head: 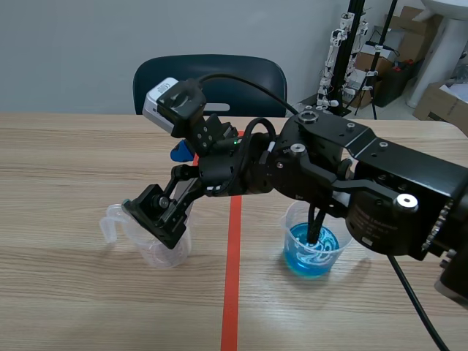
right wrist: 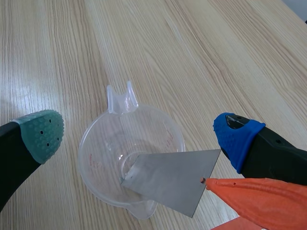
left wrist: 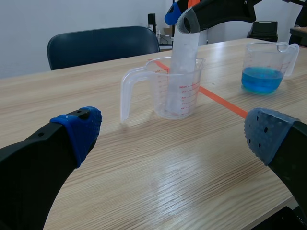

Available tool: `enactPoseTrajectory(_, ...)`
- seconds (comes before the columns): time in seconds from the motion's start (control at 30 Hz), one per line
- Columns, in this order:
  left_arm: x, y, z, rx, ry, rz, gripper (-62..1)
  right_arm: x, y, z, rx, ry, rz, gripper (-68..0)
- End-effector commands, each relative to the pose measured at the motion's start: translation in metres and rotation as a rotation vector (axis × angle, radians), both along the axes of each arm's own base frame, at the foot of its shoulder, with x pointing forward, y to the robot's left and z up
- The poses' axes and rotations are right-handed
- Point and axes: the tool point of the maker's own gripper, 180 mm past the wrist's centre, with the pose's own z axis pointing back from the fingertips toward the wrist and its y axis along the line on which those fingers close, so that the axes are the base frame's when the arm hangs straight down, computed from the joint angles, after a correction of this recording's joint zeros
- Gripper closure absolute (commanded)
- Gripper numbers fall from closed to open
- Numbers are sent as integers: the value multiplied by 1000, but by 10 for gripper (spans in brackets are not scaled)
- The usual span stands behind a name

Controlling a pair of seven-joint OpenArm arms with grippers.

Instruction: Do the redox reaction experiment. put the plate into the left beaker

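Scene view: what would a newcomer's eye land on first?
The right gripper, on an arm stretched from the right side across the orange-red tape line, hangs open above the clear beaker, where a grey plate leans tilted inside. Then the bright blue liquid in the other beaker, right of the line.

Under the right pincer [right wrist: 136,134], the plate [right wrist: 168,179] meets, at the middle of one edge, an orange part [right wrist: 259,199] at the pincer's right side, itself cut off. In the scene view the right arm [head: 351,175] hides part of the plate and much of the left beaker [head: 167,256]. The beaker's red scale figures are too small to read.
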Motion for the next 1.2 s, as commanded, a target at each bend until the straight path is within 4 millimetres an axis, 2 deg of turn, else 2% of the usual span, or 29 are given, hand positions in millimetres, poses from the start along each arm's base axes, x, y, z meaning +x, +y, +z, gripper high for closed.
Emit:
enactPoseTrajectory(0.0, 2, 2, 12, -27, -54, 2, -623, 6, 7, 19, 48, -34, 7, -679)
enactPoseTrajectory(1.17, 2, 2, 12, -27, -54, 2, -623, 9, 8, 25, 62, -51, 7, -679)
